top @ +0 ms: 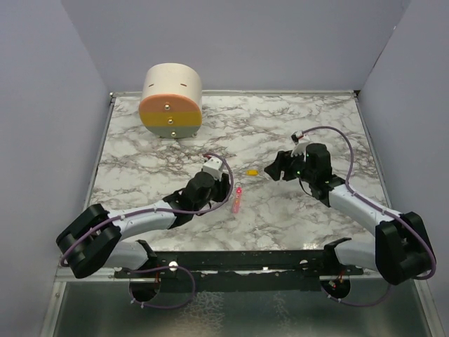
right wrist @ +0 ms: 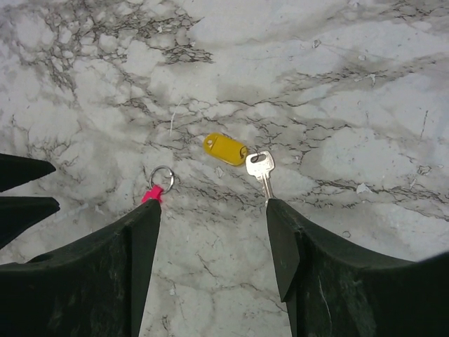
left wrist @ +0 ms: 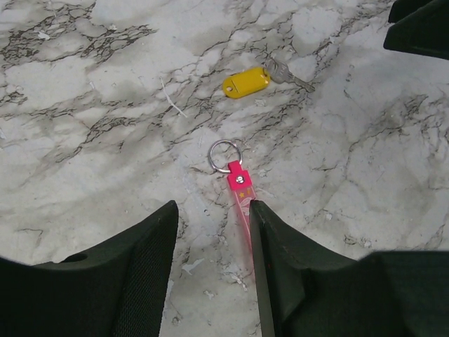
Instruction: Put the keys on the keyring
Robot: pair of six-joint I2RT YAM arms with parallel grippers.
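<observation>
The keys, a small yellow tag (left wrist: pixel 245 82) joined to a silver key (left wrist: pixel 284 72), lie flat on the marble. They also show in the right wrist view (right wrist: pixel 224 149) and from above (top: pixel 252 171). The keyring is a pink strap (left wrist: pixel 239 184) with a metal ring (left wrist: pixel 224 154) pointing at the keys, and lies just short of them (top: pixel 238 198). My left gripper (left wrist: pixel 214 207) hovers beside the strap. Its jaws stand apart, the strap lying on the marble, clear of the fingers. My right gripper (right wrist: pixel 212 205) hovers open just right of the keys, its jaws bare.
A large cream-and-orange cylinder (top: pixel 171 100) stands at the back left of the marble table (top: pixel 316 126). Lilac walls close in the back and both sides. The two grippers face each other closely across the keys.
</observation>
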